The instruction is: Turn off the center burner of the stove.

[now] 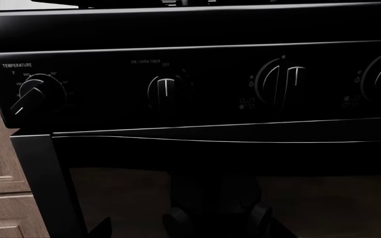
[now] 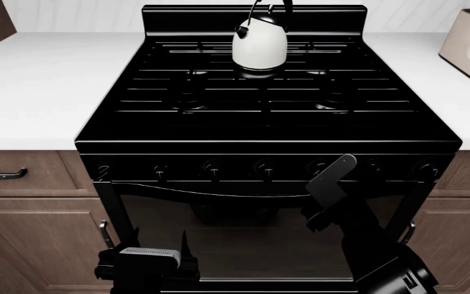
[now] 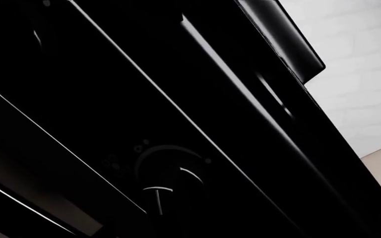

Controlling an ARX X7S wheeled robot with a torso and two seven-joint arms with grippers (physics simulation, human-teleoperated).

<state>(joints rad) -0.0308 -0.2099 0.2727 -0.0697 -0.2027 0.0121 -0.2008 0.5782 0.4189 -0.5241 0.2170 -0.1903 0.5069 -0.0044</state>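
Here, the left gripper (image 2: 147, 260) is seen low before the oven door, its jaw state impossible to tell. The stove (image 2: 268, 116) stands centrally between white counters (image 2: 39, 79), a kettle (image 2: 259, 43) at its far middle. The right gripper (image 2: 337, 174) is raised near the right knobs (image 2: 320, 166); whether its jaws are open cannot be told.

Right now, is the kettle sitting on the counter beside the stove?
No, in the head view the kettle stands on the grates at the back of the stove, not on the counter.
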